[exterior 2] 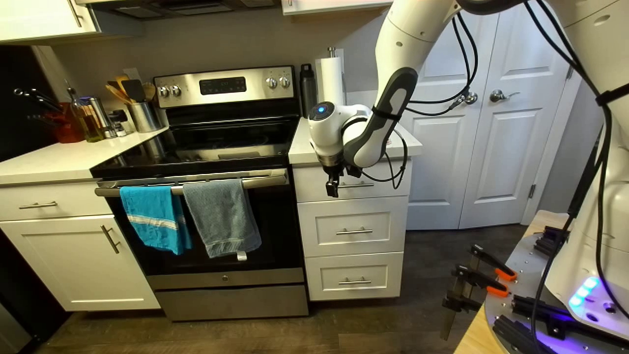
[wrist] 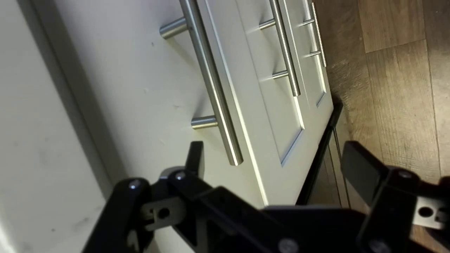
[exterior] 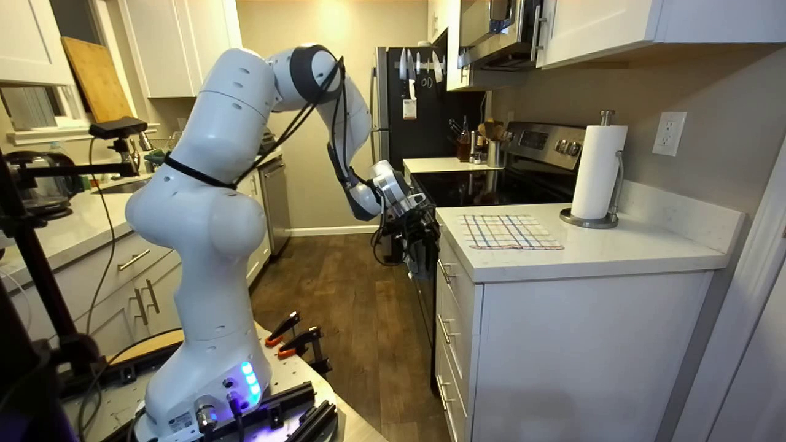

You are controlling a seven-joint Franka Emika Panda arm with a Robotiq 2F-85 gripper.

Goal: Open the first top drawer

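The white jointed robot arm (exterior: 202, 209) stretches out past the edge of the light wooden table (exterior 2: 477, 339) that bears it, and its black two-fingered mechanical gripper (wrist: 277, 160) hangs just before the front edge of the white stone-looking countertop (exterior: 620, 252), near the corner beside the black glass-topped stove (exterior 2: 211, 140). The jaws stand wide apart and hold nothing. Right beneath that front edge sits the shallow, wide top drawer with a flat white front (wrist: 158, 88), closed as far as I can see from here.

Everything turns on how the drawer's slim brushed-metal bar handle (wrist: 208, 75) lies to that gripper. Its long axis runs level along the countertop's front edge; the gripper is at the stove end, and the rest of the bar leads off toward the opposite corner, by the white panelled doors (exterior 2: 506, 157). In the wrist view the bar's stove end shows between the jaws, nearer the countertop-side finger (wrist: 195, 158) than the floor-side finger (wrist: 362, 168); how they stand in depth I can't tell, and I see no contact. The jaws part roughly across the bar, which strikes me as the right way round for a pull.

My guess is that the next move wants a slide along the edge, away from the stove, with the bar brought midway between the jaws before they close. A bite on the very tip of the bar could slip off or drag the drawer askew.
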